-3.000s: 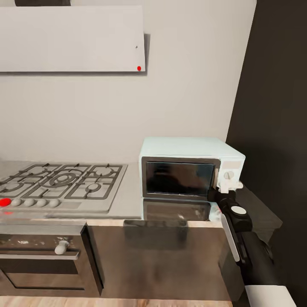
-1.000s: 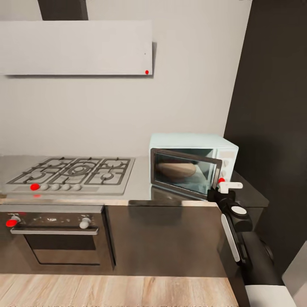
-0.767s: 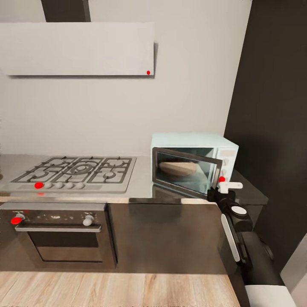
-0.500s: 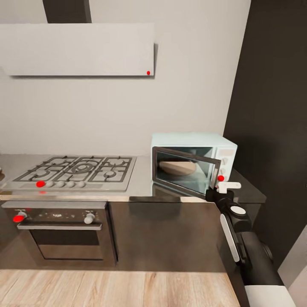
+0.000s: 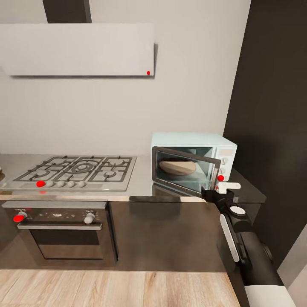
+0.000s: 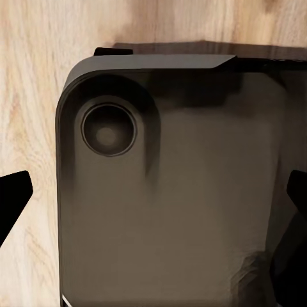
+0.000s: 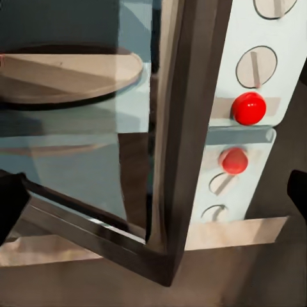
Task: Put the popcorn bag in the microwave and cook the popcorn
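At the microwave door's free edge, right gripper fingers seem spread, empty; swing door fully clear before fetching bag.

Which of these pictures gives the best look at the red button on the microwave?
The right wrist view: the red button is large and sharp on the pale panel beside the open door, with its reflection below. In the head view the same button is just a tiny dot on the microwave. The left wrist view looks at dark robot bodywork over wood floor.

right arm: extended forward | right pincer: fingers spread, empty
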Robot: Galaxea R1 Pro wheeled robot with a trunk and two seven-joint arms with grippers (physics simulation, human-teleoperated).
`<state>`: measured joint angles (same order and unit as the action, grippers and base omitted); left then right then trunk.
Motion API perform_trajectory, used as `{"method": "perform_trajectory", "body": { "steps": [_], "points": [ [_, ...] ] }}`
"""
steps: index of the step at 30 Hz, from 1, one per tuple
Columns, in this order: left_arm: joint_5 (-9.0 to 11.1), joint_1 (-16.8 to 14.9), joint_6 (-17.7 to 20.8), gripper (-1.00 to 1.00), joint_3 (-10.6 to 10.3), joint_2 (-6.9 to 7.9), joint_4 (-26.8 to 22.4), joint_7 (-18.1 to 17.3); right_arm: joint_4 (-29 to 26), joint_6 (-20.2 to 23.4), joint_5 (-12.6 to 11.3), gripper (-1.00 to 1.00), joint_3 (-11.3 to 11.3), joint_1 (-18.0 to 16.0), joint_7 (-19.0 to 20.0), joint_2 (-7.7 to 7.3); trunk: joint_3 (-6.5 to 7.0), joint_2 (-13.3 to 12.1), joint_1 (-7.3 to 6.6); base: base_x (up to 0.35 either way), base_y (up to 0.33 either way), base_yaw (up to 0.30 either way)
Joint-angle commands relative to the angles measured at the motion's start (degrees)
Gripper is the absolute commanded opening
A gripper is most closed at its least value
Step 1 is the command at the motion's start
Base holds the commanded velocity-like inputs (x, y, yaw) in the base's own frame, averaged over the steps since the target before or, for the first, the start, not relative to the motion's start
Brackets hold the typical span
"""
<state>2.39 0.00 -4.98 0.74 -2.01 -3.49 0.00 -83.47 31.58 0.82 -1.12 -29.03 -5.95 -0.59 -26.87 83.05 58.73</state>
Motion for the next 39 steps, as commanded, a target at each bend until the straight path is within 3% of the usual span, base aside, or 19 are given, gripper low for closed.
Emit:
{"method": "perform_trajectory", "body": {
  "steps": [1,5,7,9,13,15,18,20,36,39],
  "points": [
    [0.2,0.0,-0.1,1.00,0.0,-0.01,0.0,0.0,0.0,0.4,-0.1,1.00,0.1,0.0,0.0,-0.02,-0.05,0.0,0.00,0.000,0.000,0.000],
    [0.2,0.0,-0.1,1.00,0.0,-0.01,0.0,0.0,0.3,1.8,-0.3,1.00,0.1,0.9,0.1,-0.23,-0.05,0.0,0.00,0.000,0.000,0.000],
    [0.2,0.0,-0.1,1.00,0.0,-0.01,0.0,0.0,0.6,5.1,-0.4,1.00,0.1,1.2,0.1,-1.40,-0.05,0.0,0.00,0.000,0.000,0.000],
    [0.2,0.0,-0.1,1.00,0.0,-0.01,0.0,0.0,1.6,8.9,-0.3,1.00,0.2,1.2,0.1,-4.34,-0.05,0.0,0.00,0.000,0.000,0.000],
    [0.2,0.0,-0.1,1.00,0.0,-0.01,0.0,0.0,2.2,11.1,-0.3,1.00,0.0,1.3,0.1,-10.05,-0.05,0.0,0.00,0.000,0.000,0.000],
    [0.2,0.0,-0.1,1.00,0.0,-0.01,0.0,0.0,1.9,11.3,-0.3,1.00,-0.4,1.3,0.0,-11.54,-0.05,0.0,0.00,0.000,0.000,0.000],
    [0.2,0.0,-0.1,1.00,0.0,-0.01,0.0,0.0,1.4,11.3,-0.4,1.00,-3.6,1.3,0.0,-11.90,-0.05,0.0,0.00,0.000,0.000,0.000],
    [0.2,0.0,-0.1,1.00,0.0,-0.18,0.0,0.0,1.0,11.3,-0.9,1.00,-7.0,1.3,0.1,-11.95,-0.05,0.0,0.00,0.000,0.000,0.000],
    [0.2,0.0,0.0,1.00,-0.2,-0.26,0.1,0.0,0.6,10.5,-1.2,1.00,-7.1,1.3,0.3,-10.98,-0.05,0.0,0.00,0.315,0.000,0.000],
    [0.2,0.0,-0.1,1.00,-0.2,-0.27,0.0,0.0,0.6,9.4,-1.2,1.00,-7.2,1.3,5.5,-11.02,-0.05,0.0,0.00,0.106,0.000,0.000]
  ]
}}
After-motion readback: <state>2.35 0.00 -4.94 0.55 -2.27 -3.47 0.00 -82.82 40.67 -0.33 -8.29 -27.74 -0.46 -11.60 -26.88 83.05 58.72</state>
